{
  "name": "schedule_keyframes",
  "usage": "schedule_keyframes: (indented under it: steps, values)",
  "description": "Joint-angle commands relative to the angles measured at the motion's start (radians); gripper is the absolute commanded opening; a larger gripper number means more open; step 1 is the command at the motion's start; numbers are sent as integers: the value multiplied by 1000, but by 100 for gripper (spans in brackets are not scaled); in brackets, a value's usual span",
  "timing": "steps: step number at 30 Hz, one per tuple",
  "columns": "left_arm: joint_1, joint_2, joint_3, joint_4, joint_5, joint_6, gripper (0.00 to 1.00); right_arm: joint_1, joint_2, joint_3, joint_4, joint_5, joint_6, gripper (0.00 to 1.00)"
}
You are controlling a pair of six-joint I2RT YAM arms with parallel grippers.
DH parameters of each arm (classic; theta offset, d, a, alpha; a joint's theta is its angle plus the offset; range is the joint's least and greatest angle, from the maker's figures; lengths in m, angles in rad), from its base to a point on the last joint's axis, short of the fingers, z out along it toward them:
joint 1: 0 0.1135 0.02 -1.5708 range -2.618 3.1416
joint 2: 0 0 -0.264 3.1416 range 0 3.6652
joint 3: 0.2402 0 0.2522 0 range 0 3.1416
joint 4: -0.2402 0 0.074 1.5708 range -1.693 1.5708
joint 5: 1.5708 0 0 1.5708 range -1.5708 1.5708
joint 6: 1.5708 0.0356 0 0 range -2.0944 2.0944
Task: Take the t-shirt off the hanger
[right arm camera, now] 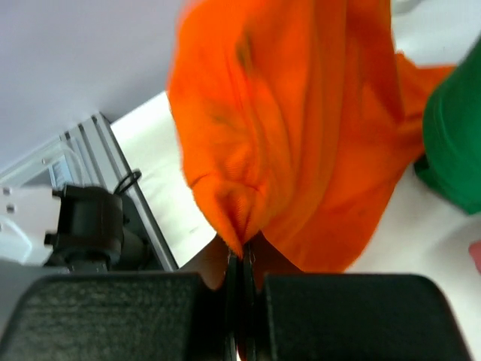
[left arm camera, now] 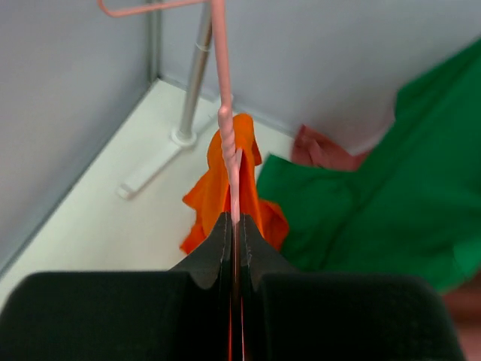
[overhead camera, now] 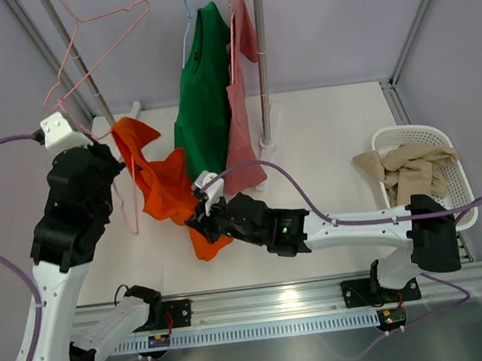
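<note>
An orange t-shirt [overhead camera: 165, 185] hangs crumpled on a pink wire hanger [left arm camera: 226, 128] left of the table's middle. My left gripper [left arm camera: 235, 226] is shut on the hanger's wire just below its twisted neck, and the shirt bunches beyond the fingertips. In the top view, the left gripper [overhead camera: 119, 166] sits at the shirt's left edge, with the hanger [overhead camera: 120, 36] reaching up past it. My right gripper [right arm camera: 242, 259] is shut on a pinched fold of the orange t-shirt [right arm camera: 301, 128] at its lower hem. From above, the right gripper [overhead camera: 198, 227] is at the shirt's bottom right.
A green shirt [overhead camera: 204, 89] and a pink shirt [overhead camera: 243, 119] hang from a rack whose pole [overhead camera: 262, 56] stands behind the orange one. At the right edge, a white basket [overhead camera: 386, 139] holds beige clothes. A metal rail [overhead camera: 281, 302] runs along the near edge.
</note>
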Motion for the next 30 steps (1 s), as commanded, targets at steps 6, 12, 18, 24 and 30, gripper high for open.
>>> schedule_keyframes:
  steps: [6,12,18,24,30]
  values:
    - [5,-94,26,-310,419,-60,0,-89,106,273,-120,16,-44,0]
    - [5,-175,72,-364,366,-34,0,-136,111,347,-191,-12,-56,0]
    - [5,-237,118,-308,295,93,0,-136,42,313,-283,8,-59,0]
    - [5,-329,-92,-4,225,256,0,-136,-90,331,-427,-6,-30,0]
    - [5,-210,-155,159,419,291,0,-227,-49,594,-746,-16,-45,0]
